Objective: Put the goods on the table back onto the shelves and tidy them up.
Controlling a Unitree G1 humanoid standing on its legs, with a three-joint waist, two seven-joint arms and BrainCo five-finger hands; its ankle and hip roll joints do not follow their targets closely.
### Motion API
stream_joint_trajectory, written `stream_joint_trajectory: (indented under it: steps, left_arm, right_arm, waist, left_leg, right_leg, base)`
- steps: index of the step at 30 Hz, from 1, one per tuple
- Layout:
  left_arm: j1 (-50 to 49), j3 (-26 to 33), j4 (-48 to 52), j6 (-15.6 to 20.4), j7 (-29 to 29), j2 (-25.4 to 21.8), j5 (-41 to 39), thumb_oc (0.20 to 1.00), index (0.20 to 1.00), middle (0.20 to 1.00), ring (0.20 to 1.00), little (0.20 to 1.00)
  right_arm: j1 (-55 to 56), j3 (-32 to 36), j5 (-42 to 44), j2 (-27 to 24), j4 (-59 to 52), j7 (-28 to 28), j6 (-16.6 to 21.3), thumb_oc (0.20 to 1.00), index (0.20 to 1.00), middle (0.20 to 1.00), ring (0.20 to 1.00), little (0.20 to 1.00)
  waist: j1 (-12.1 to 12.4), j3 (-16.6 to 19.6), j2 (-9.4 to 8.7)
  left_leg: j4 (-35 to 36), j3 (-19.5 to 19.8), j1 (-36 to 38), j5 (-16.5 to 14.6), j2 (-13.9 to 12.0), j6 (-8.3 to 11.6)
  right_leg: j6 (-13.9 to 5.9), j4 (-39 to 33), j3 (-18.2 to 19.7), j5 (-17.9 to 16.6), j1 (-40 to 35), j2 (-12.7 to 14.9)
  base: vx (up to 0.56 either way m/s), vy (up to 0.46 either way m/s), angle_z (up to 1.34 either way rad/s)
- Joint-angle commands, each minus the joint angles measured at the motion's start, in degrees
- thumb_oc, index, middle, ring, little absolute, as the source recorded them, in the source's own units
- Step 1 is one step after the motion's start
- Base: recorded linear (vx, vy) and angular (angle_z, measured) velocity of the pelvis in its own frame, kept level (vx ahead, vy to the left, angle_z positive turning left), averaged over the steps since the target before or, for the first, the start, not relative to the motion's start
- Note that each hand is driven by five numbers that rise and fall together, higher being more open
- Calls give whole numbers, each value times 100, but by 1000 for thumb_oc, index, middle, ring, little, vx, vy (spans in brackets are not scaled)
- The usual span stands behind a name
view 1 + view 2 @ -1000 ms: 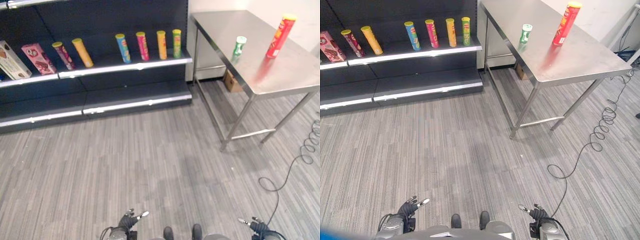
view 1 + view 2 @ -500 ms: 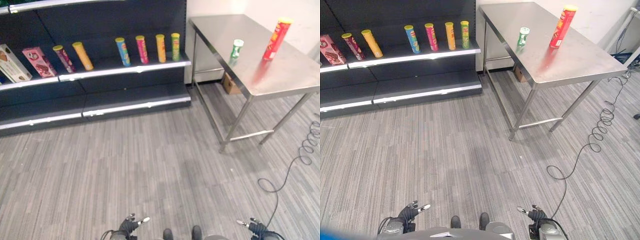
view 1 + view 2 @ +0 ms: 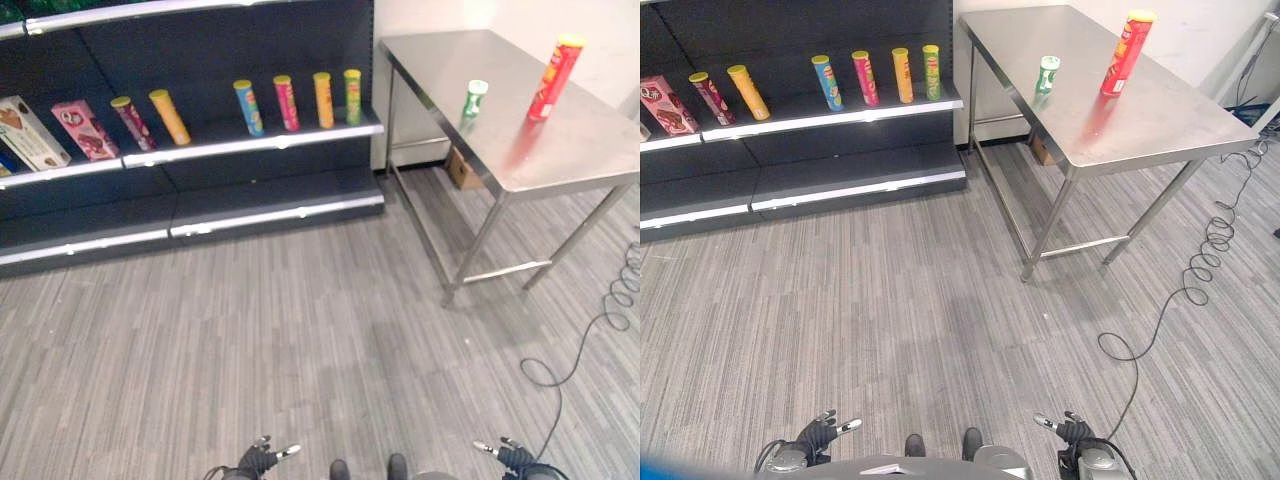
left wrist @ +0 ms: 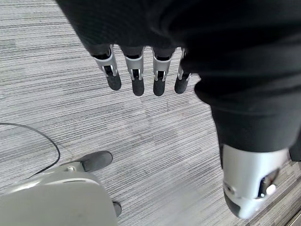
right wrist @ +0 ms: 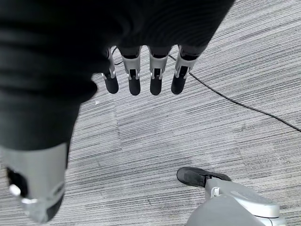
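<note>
Both hands hang low with fingers straight and empty: left hand, right hand. Far ahead, a red can and small green can stand on the counter, beside the shelf.

box cut off at left edge, can prints unreadable
</note>
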State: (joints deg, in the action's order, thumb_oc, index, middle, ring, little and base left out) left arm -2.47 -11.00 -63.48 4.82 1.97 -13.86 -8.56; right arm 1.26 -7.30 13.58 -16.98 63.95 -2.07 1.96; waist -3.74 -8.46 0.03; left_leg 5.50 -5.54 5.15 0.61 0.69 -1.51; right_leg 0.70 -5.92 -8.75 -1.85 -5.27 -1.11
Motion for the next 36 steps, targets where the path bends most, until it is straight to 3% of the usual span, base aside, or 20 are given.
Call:
stream_joint_trajectory:
  steps: [1,4,9,11,12,13,14,16,19,23,24,26,30,31,32,34,36]
  left_arm:
    - [457,-90,-222,91,33,-182,144,1000,1000,1000,1000,1000]
    - [476,-43,-203,78,64,-185,50,1000,1000,1000,1000,1000]
    - [472,-11,-186,82,47,-163,-109,1000,1000,1000,1000,1000]
    - [438,2,-126,78,38,-163,-149,1000,1000,1000,1000,1000]
    - [437,2,-125,77,38,-163,-149,1000,1000,1000,1000,1000]
    - [404,9,-49,70,32,-174,-220,1000,1000,1000,1000,1000]
    - [405,9,-49,69,32,-174,-221,1000,1000,1000,1000,1000]
    - [372,57,-9,77,54,-136,-435,1000,1000,1000,1000,1000]
    - [340,141,-36,79,58,-65,-642,1000,1000,1000,1000,1000]
    - [295,147,-15,104,81,-60,-646,1000,1000,1000,1000,1000]
    - [303,156,-41,109,99,-58,-633,1000,1000,1000,1000,1000]
    - [242,248,-127,108,101,-46,-576,1000,1000,1000,1000,1000]
    - [165,384,-293,73,113,-98,-452,1000,1000,1000,1000,1000]
    - [218,387,-296,52,129,-224,-375,1000,1000,1000,1000,1000]
    - [217,387,-295,51,128,-226,-375,1000,1000,1000,1000,1000]
    - [260,348,-238,58,113,-301,-320,1000,1000,1000,1000,1000]
    - [344,302,-212,42,114,-361,-285,1000,1000,1000,1000,1000]
  right_arm:
    - [-246,-138,27,-231,71,8,119,1000,1000,1000,1000,1000]
    - [-242,-196,8,-221,60,21,114,1000,1000,1000,1000,1000]
    - [-242,-221,78,-229,24,24,140,1000,1000,1000,1000,1000]
    - [-227,-220,101,-256,5,21,141,1000,1000,1000,1000,1000]
    - [-227,-220,100,-256,4,21,141,1000,1000,1000,1000,1000]
    - [-202,-232,115,-308,-83,27,143,1000,1000,1000,1000,1000]
    - [-203,-232,115,-308,-84,27,143,1000,1000,1000,1000,1000]
    - [-228,-223,173,-368,-110,5,126,1000,1000,1000,1000,1000]
    - [-250,-202,175,-364,-51,-7,110,1000,1000,1000,1000,1000]
    - [-312,-283,88,-426,-76,-63,148,1000,1000,1000,1000,1000]
    - [-344,-269,92,-437,-58,-80,169,1000,1000,1000,1000,1000]
    - [-355,-268,22,-428,-37,-80,166,1000,1000,1000,1000,1000]
    - [-290,-225,-134,-303,19,-34,135,1000,1000,1000,1000,1000]
    - [-296,-212,-182,-240,16,-6,115,1000,1000,1000,1000,1000]
    - [-296,-212,-182,-239,15,-7,115,1000,1000,1000,1000,1000]
    - [-303,-210,-178,-232,-10,15,113,1000,1000,1000,1000,1000]
    - [-353,-174,-126,-229,-29,5,113,1000,1000,1000,1000,1000]
  waist:
    - [-119,-150,-115]
    - [-91,-205,-141]
    - [-23,-408,-197]
    - [26,-526,-206]
    - [20,-524,-202]
    - [89,-701,-218]
    - [74,-697,-209]
    - [132,-885,-240]
    - [223,-849,-232]
    - [470,-793,-110]
    - [477,-780,-128]
    - [540,-662,-149]
    - [663,-346,-160]
    - [637,-154,-291]
    - [641,-154,-297]
    - [615,-77,-363]
    - [566,-64,-434]
  left_leg:
    - [-212,86,172,-476,-564,614]
    - [-396,145,45,-504,-617,642]
    - [-1389,253,-385,-670,-675,782]
    - [-2111,365,-691,-501,-685,816]
    - [-2133,373,-707,-511,-689,817]
    - [-2985,600,-1155,-54,-678,810]
    - [-3016,620,-1184,-65,-683,813]
    - [-3830,898,-1821,241,-443,738]
    - [-3063,780,-2150,66,-443,705]
    - [-898,957,-2547,611,-593,867]
    - [-590,827,-2676,693,-611,921]
    - [-365,385,-2679,815,-756,943]
    - [-530,313,-2493,1231,-764,915]
    - [-746,109,-2355,1008,-660,746]
    - [-747,102,-2353,1005,-656,745]
    - [-717,-7,-2158,774,-509,567]
    - [-693,-86,-1963,509,-278,333]
  right_leg:
    - [-709,159,118,829,-192,494]
    - [-671,193,127,856,-141,460]
    - [-499,281,109,1006,-172,352]
    - [-400,319,115,1050,-254,310]
    - [-399,320,109,1050,-251,305]
    - [-276,391,117,1092,-334,275]
    - [-274,394,103,1093,-326,265]
    - [-178,492,121,1178,-373,257]
    - [-244,431,148,1313,-505,261]
    - [-322,273,348,1685,-977,152]
    - [-333,236,431,1765,-1114,150]
    - [-406,186,611,1865,-1333,207]
    - [-608,381,774,1926,-1449,467]
    - [-872,969,765,1593,-1221,795]
    - [-874,973,768,1598,-1219,801]
    - [-1029,1488,767,1122,-999,960]
    - [-1213,2251,817,340,-692,1143]
  base:
    - [-5,-40,1]
    - [-35,-116,0]
    - [-18,-112,5]
    - [20,-109,11]
    - [10,-113,15]
    - [-4,-77,8]
    - [0,-111,6]
    - [56,-86,3]
    - [229,-8,5]
    - [391,69,9]
    - [454,100,7]
    - [487,176,-26]
    - [551,278,-100]
    - [560,292,-65]
    - [557,319,-60]
    - [277,191,-38]
    - [267,218,1]
